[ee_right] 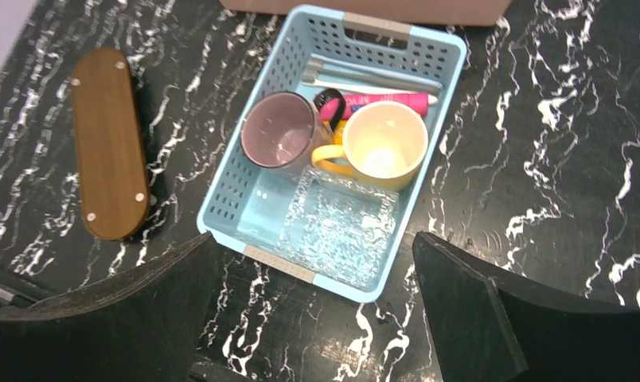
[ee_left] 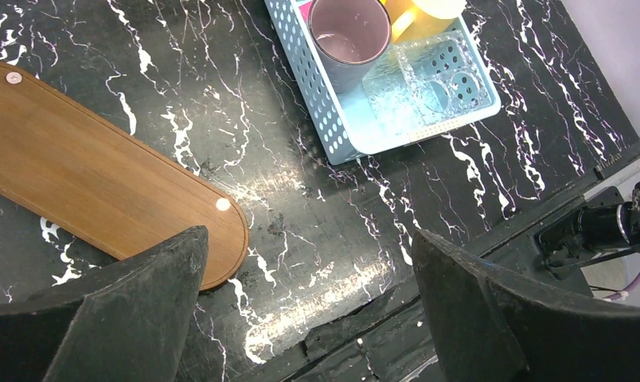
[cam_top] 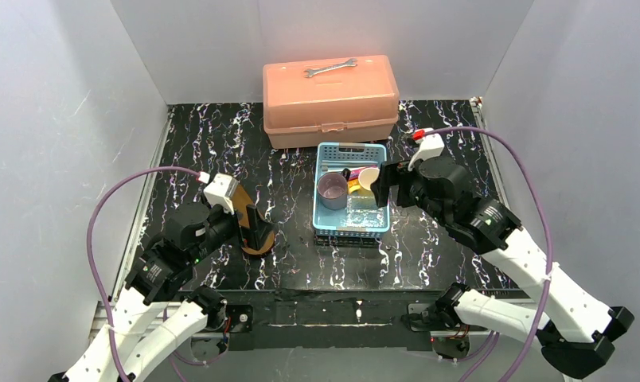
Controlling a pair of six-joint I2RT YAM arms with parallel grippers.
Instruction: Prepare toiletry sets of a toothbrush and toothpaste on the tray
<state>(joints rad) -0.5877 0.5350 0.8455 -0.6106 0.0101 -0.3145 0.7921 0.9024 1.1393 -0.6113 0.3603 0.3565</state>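
The dark-brown wooden tray [ee_right: 108, 143] lies bare on the black marbled table, left of the light-blue basket [ee_right: 257, 103]. In the basket's far end lie a magenta-pink toothpaste tube [ee_right: 384, 102] and pale slim toothbrushes [ee_right: 372, 79]. A yellow tube is not clearly visible. My left gripper [ee_left: 307, 235] hangs open over the tray's [ee_left: 102, 175] near end, holding nothing. My right gripper [ee_right: 313, 239] hovers open above the basket's near edge, also with nothing in it. In the top view the left gripper [cam_top: 253, 223] covers most of the tray [cam_top: 257, 247], and the right gripper [cam_top: 384, 187] sits at the basket's right side.
The basket [cam_top: 327, 219] also holds a purple cup [ee_right: 281, 139], a yellow mug [ee_right: 384, 143] and a clear plastic insert [ee_right: 341, 227]. Behind it stands an orange toolbox [cam_top: 330, 107] with a steel wrench [cam_top: 330, 69] on its lid. White walls enclose the table.
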